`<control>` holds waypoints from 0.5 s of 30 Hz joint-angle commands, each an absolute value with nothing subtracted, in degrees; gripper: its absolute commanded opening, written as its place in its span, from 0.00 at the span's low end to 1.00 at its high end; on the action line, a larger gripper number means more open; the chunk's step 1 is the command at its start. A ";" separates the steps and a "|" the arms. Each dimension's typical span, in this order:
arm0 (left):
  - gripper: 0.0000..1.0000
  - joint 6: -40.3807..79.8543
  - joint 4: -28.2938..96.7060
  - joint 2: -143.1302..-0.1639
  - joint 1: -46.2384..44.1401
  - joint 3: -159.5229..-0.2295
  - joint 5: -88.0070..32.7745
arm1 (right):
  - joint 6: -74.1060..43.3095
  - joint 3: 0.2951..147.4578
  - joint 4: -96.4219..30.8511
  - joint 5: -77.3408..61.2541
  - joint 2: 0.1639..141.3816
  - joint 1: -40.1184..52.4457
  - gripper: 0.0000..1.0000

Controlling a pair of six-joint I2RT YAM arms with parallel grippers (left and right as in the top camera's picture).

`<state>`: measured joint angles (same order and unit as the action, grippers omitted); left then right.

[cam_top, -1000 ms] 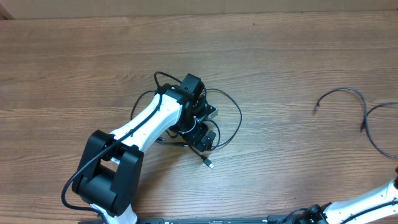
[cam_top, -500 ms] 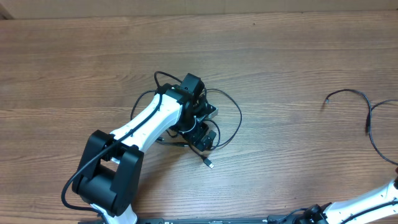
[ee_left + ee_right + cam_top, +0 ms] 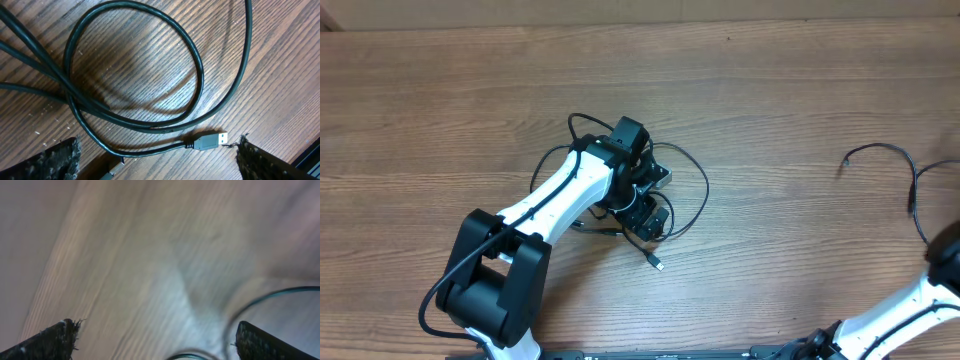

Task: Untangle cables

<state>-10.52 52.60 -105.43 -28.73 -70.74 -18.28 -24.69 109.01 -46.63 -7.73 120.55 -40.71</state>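
1. The wood surface (image 3: 770, 80) carries everything. The cables (image 3: 706, 190) still in a knot lie about mid-surface, partly hidden under the left arm (image 3: 560, 200).
2. The left claw (image 3: 160, 162) is released, its fingers spread wide with nothing between them, and it hangs low right over the knot.
3. In the left wrist view we see one loop (image 3: 135, 65) crossing other strands on its left side. A USB plug (image 3: 210, 141) lies loose on the wood near the right fingertip (image 3: 270, 162).
4. We judge the claw is spread and close so it can choose a single strand. The plug is a free end, so it is likely the easiest thing to draw out.
5. One cord (image 3: 880, 148) and a second cord (image 3: 921, 215) lie near the surface's right edge, well apart from the knot. The second runs off that edge. We judge they are parked there so freed cords can't catch the pile again.
6. The right claw (image 3: 160, 342) is released too, with its tips wide and nothing pinched. Its view is blurred, but we can make out a cable arc (image 3: 272, 296) on the wood near one tip. The right arm (image 3: 910, 305) sits at the near right corner.
7. We judge the task partly done, since the mid-surface knot is still left.
8. The strands overlap, so pulling on the wrong one could tighten the knot.
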 commanded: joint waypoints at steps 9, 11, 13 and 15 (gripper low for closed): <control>1.00 -11.14 52.45 -104.57 -28.53 -70.43 -19.16 | -19.81 108.68 -46.85 -2.24 127.20 -31.90 1.00; 1.00 -11.14 52.45 -104.57 -28.53 -70.43 -19.14 | -19.14 108.68 -47.46 -2.74 128.18 -31.64 1.00; 1.00 -11.14 52.42 -104.57 -28.53 -70.43 -19.14 | -17.98 108.68 -47.88 -3.11 128.97 -31.55 1.00; 1.00 -11.14 52.42 -104.57 -28.53 -70.43 -19.16 | -16.73 108.68 -48.14 -3.11 129.56 -31.53 1.00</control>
